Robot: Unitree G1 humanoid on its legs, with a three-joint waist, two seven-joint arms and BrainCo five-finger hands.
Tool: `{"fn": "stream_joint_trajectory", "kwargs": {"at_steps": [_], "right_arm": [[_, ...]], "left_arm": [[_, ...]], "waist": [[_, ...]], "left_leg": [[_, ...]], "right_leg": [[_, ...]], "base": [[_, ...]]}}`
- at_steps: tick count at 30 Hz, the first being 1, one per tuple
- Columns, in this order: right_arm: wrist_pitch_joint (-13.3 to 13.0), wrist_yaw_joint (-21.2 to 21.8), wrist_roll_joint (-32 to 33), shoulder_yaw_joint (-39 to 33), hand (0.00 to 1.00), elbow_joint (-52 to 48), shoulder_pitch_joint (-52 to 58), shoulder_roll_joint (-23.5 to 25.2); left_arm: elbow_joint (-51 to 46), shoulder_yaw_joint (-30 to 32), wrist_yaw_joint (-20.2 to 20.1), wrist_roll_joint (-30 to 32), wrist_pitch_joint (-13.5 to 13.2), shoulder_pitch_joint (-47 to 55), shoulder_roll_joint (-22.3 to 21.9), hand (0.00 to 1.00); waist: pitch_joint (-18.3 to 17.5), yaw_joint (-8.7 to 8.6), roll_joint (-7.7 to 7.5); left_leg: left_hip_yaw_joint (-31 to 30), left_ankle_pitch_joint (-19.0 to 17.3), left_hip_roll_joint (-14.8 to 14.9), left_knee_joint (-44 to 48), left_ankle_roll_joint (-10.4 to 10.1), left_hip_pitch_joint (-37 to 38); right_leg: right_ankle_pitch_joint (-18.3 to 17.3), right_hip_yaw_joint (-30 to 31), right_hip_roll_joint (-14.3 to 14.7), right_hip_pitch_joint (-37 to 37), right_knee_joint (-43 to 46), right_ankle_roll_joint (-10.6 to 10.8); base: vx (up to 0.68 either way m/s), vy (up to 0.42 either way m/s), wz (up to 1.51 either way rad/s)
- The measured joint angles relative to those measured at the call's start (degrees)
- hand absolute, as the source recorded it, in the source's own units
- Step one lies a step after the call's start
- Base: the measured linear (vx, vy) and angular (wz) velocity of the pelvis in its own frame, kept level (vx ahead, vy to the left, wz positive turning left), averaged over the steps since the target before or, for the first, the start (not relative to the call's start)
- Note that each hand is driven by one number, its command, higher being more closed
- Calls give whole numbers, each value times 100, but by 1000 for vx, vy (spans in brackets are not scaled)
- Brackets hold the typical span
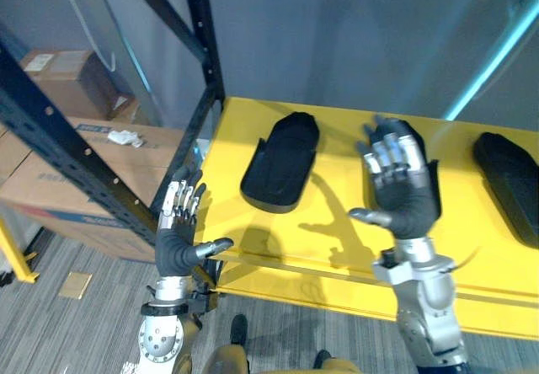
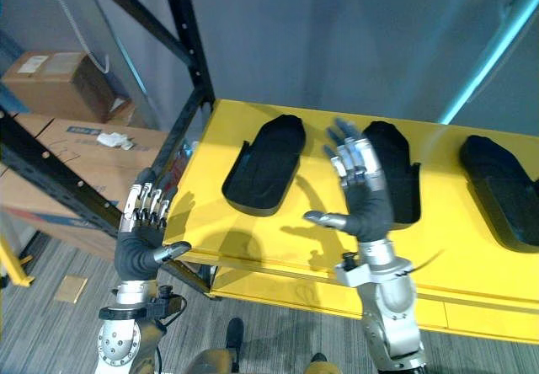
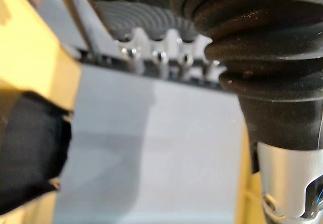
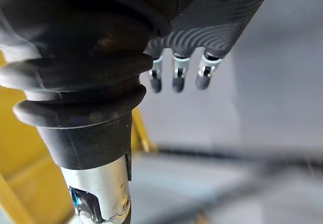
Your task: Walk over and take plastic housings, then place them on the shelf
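A black metal rack [image 1: 202,45] carries the wide yellow shelf [image 1: 480,248], with brown cardboard boxes [image 1: 50,180] stacked on the floor beyond its left end. Three black plastic housings lie on the shelf, well apart: the left housing [image 1: 282,162], the middle housing [image 2: 404,180] partly hidden behind the raised right hand [image 1: 404,193], and the right housing [image 1: 509,180] near the view's edge.

Both hands are released and empty, fingers straight and thumbs out. The left hand [image 1: 178,243] is up by the shelf's front left corner.

The housings look like thin moulded shells, so probably light and stiff, with a smooth surface that may slip. The raised rim along the long sides looks the safest hold, thumb inside the hollow and fingers outside.
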Motion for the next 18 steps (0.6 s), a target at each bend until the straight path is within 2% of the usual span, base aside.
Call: {"fn": "stream_joint_trajectory", "kwargs": {"at_steps": [5, 9, 11, 12, 14, 16, 18], "right_arm": [[96, -1052, -389, -1016, 0, -7, 591, 293], [129, -1747, -387, -1556, 0, 156, 1197, 707], [197, -2312, -394, -1801, 0, 614, 1614, 981], [211, -2429, -395, -1883, 0, 803, 1701, 1054], [211, -2862, -385, -2234, 0, 1513, 1912, 1282], [238, -3176, -384, -2573, 0, 2225, 2029, 1405], [265, -3309, -384, -2737, 0, 2750, 2062, 1422]], "left_arm": [[-6, -20, 2, -19, -1, -196, -27, 0], [-2, -55, 148, 15, -11, -211, -69, 0], [80, -60, 304, 164, -42, -208, -113, 0], [103, -79, 338, 182, -54, -207, -120, 0], [320, -269, 449, 270, -211, -227, -114, 0], [551, -467, 450, 434, -332, -233, -106, 0], [701, -641, 391, 514, -455, -311, -101, 0]], "waist": [[-137, -224, -34], [-220, -423, -7], [-323, -597, 38], [-344, -668, 41], [-417, -753, 118], [-460, -851, 183], [-502, -937, 235]], "left_leg": [[340, -68, 18, 0, 10, 140], [706, -166, 52, 0, -9, 288], [924, -235, 73, -1, -3, 308], [965, -242, 76, -1, -3, 312], [1085, -246, 85, 0, -36, 338], [1190, -268, 100, 0, -61, 405], [1192, -274, 112, 0, -73, 404]], "right_leg": [[64, 396, 5, -28, -20, 27], [110, 771, 12, -131, -21, 31], [136, 978, 28, -228, -34, 31], [139, 1048, 34, -252, -36, 33], [145, 1120, 37, -299, -53, 42], [158, 1237, 55, -294, -76, 56], [153, 1242, 70, -295, -98, 69]], "base": [[27, 13, -35], [17, 22, -51], [-6, 19, -48], [-1, 22, -41], [16, 20, -29], [5, 14, -26], [-8, 2, -7]]}}
